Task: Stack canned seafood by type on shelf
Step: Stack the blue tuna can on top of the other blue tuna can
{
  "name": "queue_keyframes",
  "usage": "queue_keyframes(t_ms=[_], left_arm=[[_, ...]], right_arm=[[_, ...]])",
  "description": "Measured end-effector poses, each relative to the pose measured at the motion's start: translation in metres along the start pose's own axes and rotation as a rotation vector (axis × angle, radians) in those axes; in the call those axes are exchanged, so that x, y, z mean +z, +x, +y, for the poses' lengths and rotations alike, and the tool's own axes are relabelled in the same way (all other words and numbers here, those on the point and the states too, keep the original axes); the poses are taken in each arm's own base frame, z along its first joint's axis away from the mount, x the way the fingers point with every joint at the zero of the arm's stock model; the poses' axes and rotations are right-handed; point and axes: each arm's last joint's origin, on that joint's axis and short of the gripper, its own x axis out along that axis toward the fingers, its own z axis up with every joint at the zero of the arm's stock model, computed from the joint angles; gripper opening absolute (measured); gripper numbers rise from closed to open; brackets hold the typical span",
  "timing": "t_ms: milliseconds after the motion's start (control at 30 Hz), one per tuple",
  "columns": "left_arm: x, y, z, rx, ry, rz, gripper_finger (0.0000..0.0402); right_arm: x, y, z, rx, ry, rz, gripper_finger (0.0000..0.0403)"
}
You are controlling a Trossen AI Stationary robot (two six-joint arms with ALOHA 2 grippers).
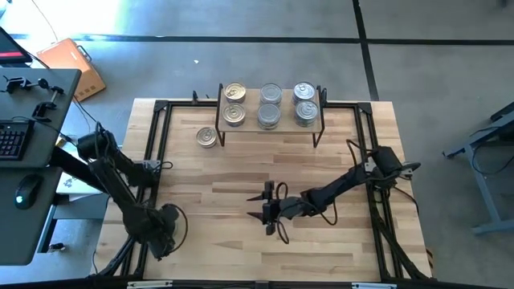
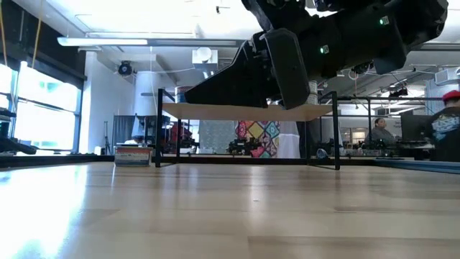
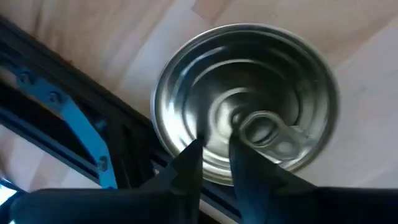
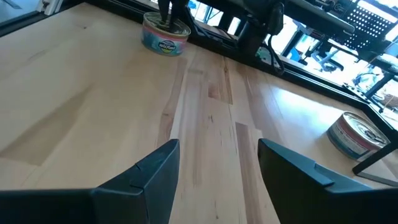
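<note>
A round tin with a silver pull-tab lid (image 3: 249, 81) stands on the table's near left, close to the black frame. In the right wrist view it shows a blue-green label (image 4: 165, 38). My left gripper (image 3: 214, 149) points down over its lid, fingers nearly together with a narrow gap. The high view shows only that gripper's body (image 1: 165, 229), which hides the tin. My right gripper (image 1: 267, 207) hovers open over the table's middle, holding nothing. Several tins (image 1: 269, 104) sit on the shelf (image 1: 313, 120) in three groups. One more tin (image 1: 207, 137) rests on the table left of the shelf. My left gripper stands over the tin's lid (image 3: 205, 118) from above, beside the pull tab (image 3: 270, 132). Nothing shows between the fingers. Whether the fingertips touch the lid I cannot tell.
A black metal frame (image 1: 157, 152) runs along the table's left, right and far sides. The shelf's thin legs (image 2: 158, 129) stand at the far side. Bare wood lies between the shelf and my right gripper. A desk with a keyboard stands off the table's left.
</note>
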Motion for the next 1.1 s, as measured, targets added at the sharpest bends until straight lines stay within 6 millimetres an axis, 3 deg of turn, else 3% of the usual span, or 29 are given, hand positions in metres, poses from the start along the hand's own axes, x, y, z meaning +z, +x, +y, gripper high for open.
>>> queue_keyframes(t_ms=[100, 200, 333, 400, 467, 633, 733, 933, 1100], left_arm=[[0.006, 0.008, -0.001, -0.006, 0.025, -0.001, 0.0054], [0.018, 0.006, -0.006, -0.031, 0.064, -0.108, 0.0039], [0.038, -0.006, -0.018, -0.042, 0.165, -0.524, 0.0024], [0.041, -0.019, -0.024, -0.046, 0.232, -0.643, 0.002], [0.044, -0.032, -0.029, -0.062, 0.262, -0.69, 0.0016], [0.051, -0.04, -0.03, -0.035, 0.286, -0.764, 0.001], [0.056, -0.031, -0.026, 0.021, 0.272, -0.79, 0.0007], [0.082, 0.0, -0.011, 0.029, 0.104, -0.798, 0.0003], [0.107, 0.029, -0.013, -0.148, 0.117, -0.876, 0.0]], right_arm=[[0.0, 0.001, -0.001, -0.003, 0.008, 0.001, 0.0208], [0.0, 0.001, -0.002, -0.005, -0.006, 0.001, 0.0208], [-0.001, 0.002, -0.006, -0.01, -0.006, 0.004, 0.0208], [-0.002, 0.003, -0.008, -0.015, 0.019, 0.006, 0.0208], [-0.003, 0.005, -0.012, -0.023, 0.061, 0.009, 0.0208], [-0.008, 0.01, -0.025, -0.042, 0.147, 0.031, 0.0208], [-0.015, 0.016, -0.04, -0.02, 0.167, 0.057, 0.0208], [-0.037, 0.021, -0.06, -0.047, -0.216, 0.267, 0.0212], [-0.036, 0.036, -0.09, 0.019, -0.124, 0.342, 0.0213]])
